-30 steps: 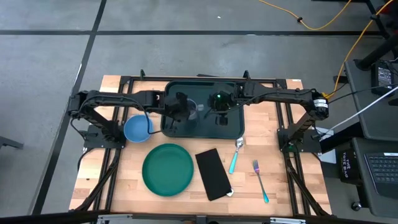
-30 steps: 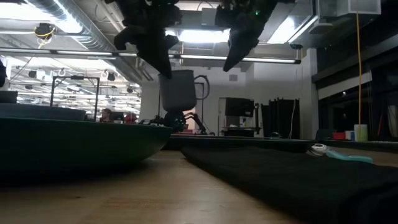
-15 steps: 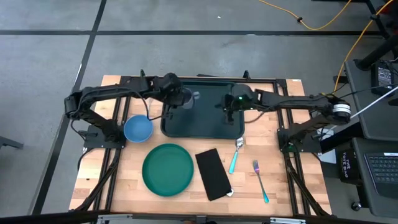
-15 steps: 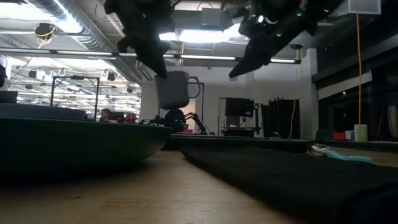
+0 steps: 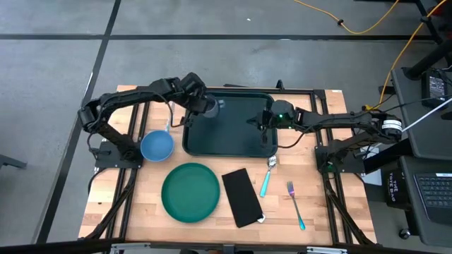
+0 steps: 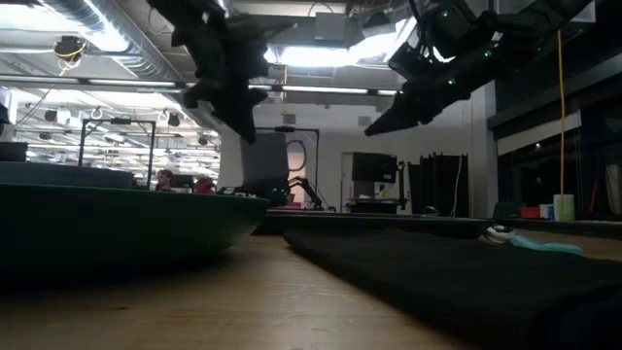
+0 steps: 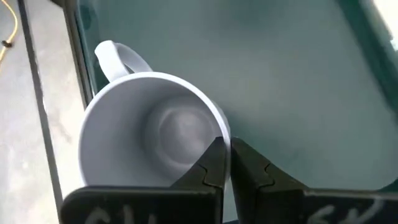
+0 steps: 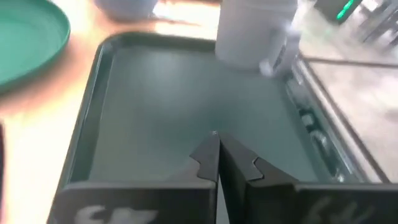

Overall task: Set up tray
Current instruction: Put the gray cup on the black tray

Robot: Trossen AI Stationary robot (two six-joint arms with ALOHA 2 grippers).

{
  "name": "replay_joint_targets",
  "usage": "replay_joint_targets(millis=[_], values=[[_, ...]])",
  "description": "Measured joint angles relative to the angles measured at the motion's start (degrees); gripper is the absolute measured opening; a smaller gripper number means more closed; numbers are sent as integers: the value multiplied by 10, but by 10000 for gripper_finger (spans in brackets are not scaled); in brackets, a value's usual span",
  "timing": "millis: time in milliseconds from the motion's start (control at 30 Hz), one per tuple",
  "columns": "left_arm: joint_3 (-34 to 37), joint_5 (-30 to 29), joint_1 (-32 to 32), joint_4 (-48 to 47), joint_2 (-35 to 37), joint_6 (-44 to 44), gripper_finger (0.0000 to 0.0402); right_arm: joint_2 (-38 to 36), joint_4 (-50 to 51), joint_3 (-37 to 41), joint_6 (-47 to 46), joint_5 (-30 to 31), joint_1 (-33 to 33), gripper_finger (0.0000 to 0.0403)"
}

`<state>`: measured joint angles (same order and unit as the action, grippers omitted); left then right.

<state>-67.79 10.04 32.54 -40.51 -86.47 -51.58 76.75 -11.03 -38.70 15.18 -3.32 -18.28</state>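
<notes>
**High view: mug carried to the tray's far left corner, right arm drawn back**

High view frames showed the change plainly. A second before, both arms had been crowded over the middle of the tray [image 5: 229,134], with the white mug [image 5: 210,106] held well above it. By this moment the left hand [image 5: 200,106] had been swung to the tray's far left corner, and the mug had been brought down with it; in the low view the mug [image 6: 264,156] was seen lower than in the two earlier frames, but still well above the tray floor. The left hand was clamped on the mug's rim [image 7: 217,134], one finger inside the cup and one outside, as the left wrist view showed.

The right hand [image 5: 267,121] had been withdrawn toward the tray's right rim and was held above it, its fingers pressed together on nothing [image 8: 214,152].

The tray itself was lying at the back centre of the tabletop [image 5: 311,212] and was not seen to have shifted. The blue bowl [image 5: 156,146], green plate [image 5: 191,191], black napkin [image 5: 242,197], spoon [image 5: 267,176] and fork [image 5: 295,204] were left on the wood outside it.

It was judged that the mug's placement was still under way and that lowering and release were the next steps, with the other pieces yet to be loaded.
</notes>
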Motion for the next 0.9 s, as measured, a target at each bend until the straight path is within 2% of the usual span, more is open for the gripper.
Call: replay_joint_targets(millis=[200, 367, 500, 700, 900], values=[[-14, 19, 42, -8, -40, -21, 2, 0, -34, 1, -11, -43, -1, 4], [-61, 22, 68, -31, -70, -47, 2, 0, -38, 1, -27, -43, -1, 10], [-92, 55, 89, -58, -94, -65, 2, 0, -47, 1, -28, -43, -1, 11], [-95, 16, 92, -70, -109, -92, 2, 0, -49, 1, -39, -43, -1, 13], [-95, 21, 101, -75, -119, -112, 2, 0, -55, 1, -43, -43, -1, 13]])
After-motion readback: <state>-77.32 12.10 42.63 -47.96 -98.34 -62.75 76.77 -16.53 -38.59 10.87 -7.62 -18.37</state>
